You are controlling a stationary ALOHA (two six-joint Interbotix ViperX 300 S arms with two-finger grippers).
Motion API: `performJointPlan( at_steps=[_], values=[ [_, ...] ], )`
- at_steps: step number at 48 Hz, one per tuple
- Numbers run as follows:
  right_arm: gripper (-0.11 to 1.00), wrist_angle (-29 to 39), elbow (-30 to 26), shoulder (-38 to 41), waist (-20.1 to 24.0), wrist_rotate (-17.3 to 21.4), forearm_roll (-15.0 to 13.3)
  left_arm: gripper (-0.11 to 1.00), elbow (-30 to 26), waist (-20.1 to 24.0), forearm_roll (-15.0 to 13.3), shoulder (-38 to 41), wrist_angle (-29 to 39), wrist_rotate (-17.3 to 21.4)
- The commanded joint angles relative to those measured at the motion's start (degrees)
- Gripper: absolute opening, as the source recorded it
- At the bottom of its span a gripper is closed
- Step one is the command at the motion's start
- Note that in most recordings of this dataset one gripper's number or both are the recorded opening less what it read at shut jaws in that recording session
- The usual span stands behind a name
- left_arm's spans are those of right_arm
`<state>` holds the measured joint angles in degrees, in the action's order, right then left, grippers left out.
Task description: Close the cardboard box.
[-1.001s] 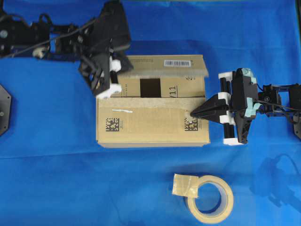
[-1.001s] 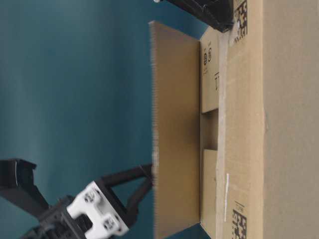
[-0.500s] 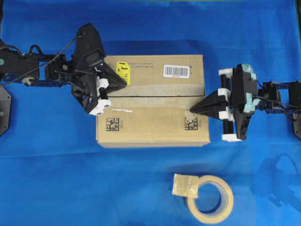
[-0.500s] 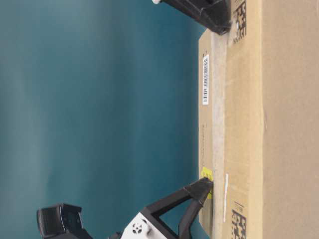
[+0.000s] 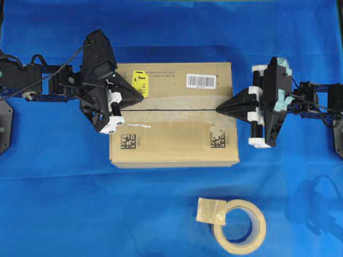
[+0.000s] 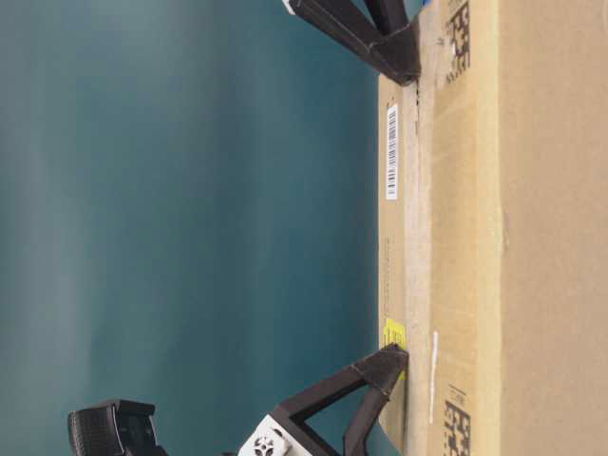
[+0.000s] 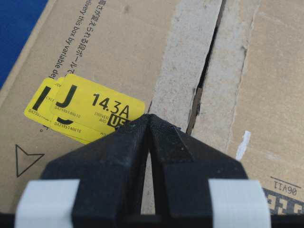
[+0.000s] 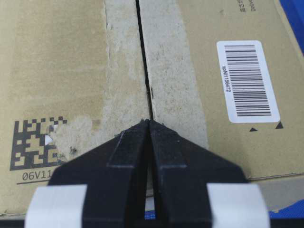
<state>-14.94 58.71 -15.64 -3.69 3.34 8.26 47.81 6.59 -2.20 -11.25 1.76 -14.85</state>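
Note:
The cardboard box point(image 5: 174, 140) lies in the middle of the blue cloth with both long flaps down flat and a thin dark seam point(image 7: 205, 71) between them. My left gripper point(image 5: 140, 97) is shut, and its tip rests on the far flap beside the yellow sticker point(image 7: 90, 107), close to the seam. My right gripper point(image 5: 218, 110) is shut too, with its tip on the seam point(image 8: 145, 61) at the box's right end, near the white barcode label point(image 8: 247, 78). The table-level view shows both tips, left point(image 6: 399, 353) and right point(image 6: 410, 66), touching the box top point(image 6: 494, 237).
A beige tape roll point(image 5: 239, 225) with a loose end folded over lies on the cloth in front of the box, right of centre. Blue cloth point(image 5: 59, 176) covers the table all round the box.
The far flap, standing up a second ago, now lies flat. My left gripper came down onto it by the yellow sticker. My right gripper shifted from the near flap to the seam.

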Motion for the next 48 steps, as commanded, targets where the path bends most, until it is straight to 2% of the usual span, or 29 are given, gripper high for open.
performJointPlan(
  at_steps=[1, 9, 20, 34, 41, 48],
  values=[
    [0.00, -0.4, -0.8, 0.1, -0.4, -0.1, 0.1, 0.00, -0.4, -0.8, 0.0, -0.9, -0.5, 0.1],
    [0.00, -0.5, -0.7, 0.8, -0.8, -0.1, 0.1, 0.00, 0.1, -2.1, 0.1, -1.1, -3.3, 0.8],
    [0.00, -0.5, -0.6, 1.2, -1.4, -0.1, 0.1, 0.00, 3.4, -2.9, 0.1, -2.6, -12.4, 2.1],
    [0.00, -0.5, -0.5, 1.2, -1.5, 0.0, 0.1, 0.00, 10.7, -2.9, 0.2, -1.9, -29.2, 8.6],
    [0.00, -0.5, -0.6, 1.3, -1.4, 0.2, 0.1, 0.00, 14.0, -3.0, 0.2, 0.1, -35.0, 8.9],
    [0.00, -1.1, -0.6, 1.3, -1.4, 0.2, 0.3, 0.00, 14.9, -2.9, 0.1, 1.5, -37.1, 8.9]
  ],
)
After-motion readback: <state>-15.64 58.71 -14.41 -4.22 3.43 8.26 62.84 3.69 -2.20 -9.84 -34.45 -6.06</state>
